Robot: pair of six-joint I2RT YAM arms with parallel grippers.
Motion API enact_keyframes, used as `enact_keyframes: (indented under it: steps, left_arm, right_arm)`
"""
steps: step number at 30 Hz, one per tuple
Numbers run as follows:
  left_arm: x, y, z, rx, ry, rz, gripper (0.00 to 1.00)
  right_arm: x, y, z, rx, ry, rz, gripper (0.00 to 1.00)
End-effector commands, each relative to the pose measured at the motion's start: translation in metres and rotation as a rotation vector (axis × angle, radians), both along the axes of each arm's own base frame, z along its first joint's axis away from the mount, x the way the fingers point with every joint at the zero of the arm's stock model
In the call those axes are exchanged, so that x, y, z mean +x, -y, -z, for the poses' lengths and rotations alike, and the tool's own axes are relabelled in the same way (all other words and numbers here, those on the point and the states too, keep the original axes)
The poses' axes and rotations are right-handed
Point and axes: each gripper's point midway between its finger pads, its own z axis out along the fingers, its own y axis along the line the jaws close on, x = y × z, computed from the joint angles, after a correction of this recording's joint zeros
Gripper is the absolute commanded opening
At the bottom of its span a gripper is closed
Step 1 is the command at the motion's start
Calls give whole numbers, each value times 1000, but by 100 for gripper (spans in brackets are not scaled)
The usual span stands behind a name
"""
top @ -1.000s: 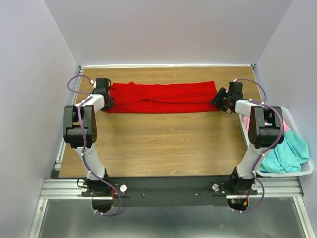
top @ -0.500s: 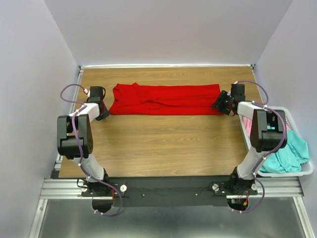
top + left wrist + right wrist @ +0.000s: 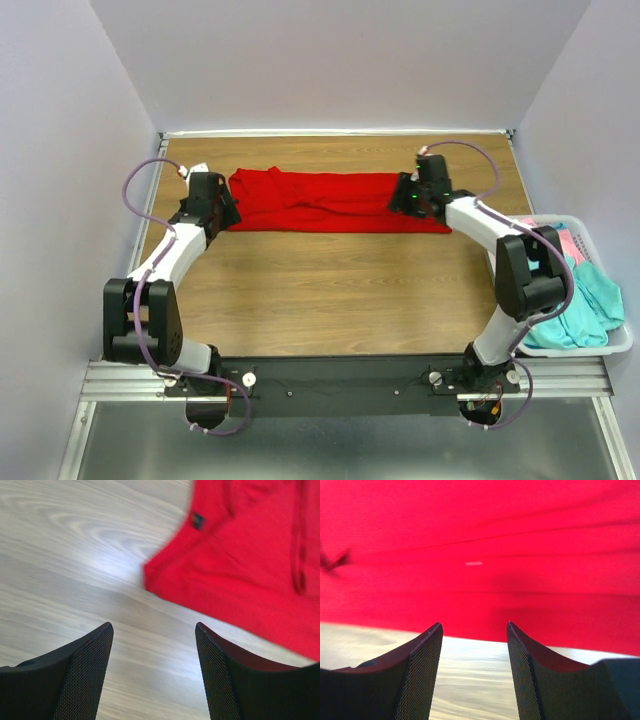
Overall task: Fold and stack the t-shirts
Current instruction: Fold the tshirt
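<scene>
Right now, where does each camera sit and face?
Top external: above, behind the bases, looking down on the table; both arms, red t-shirt, basket.
Left wrist: on the left arm, looking past the open left gripper at the shirt's corner.
Right wrist: past the open right gripper at the shirt's edge.
All share the shirt.

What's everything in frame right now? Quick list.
red t-shirt: one, red, long folded strip across the table's far side
teal t-shirt: at least one, teal, in the basket, spilling over its rim
pink t-shirt: one, pink, basket's far end, mostly hidden
laundry basket: one, white, beside the table's right edge
table: one, wood-grain
left fingers: two, black, open, over bare table by the shirt's corner
right fingers: two, black, open, at the shirt's edge
</scene>
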Motion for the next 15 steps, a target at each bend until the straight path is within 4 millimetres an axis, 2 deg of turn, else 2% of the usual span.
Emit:
enact_keyframes:
  steps: [1,2,3,6,10,15]
  left_arm:
    - [-2,14,-19,35,72,61,75]
    - [-3,13,-26,49,98,69,75]
    - [-4,13,-30,57,114,72,75]
    - [-7,14,-37,68,169,75,75]
    - [-9,22,-31,57,176,94,74]
    - [-1,24,-24,58,145,100,74]
  right_arm:
    - [3,-37,7,-65,3,-20,61]
    - [6,-46,15,-70,-4,-28,60]
    - [5,-60,16,-67,-3,-55,59]
    - [10,-85,23,-61,-1,-85,57]
    - [15,-102,29,-55,-2,-90,54]
    - [17,-114,40,-57,-14,-96,50]
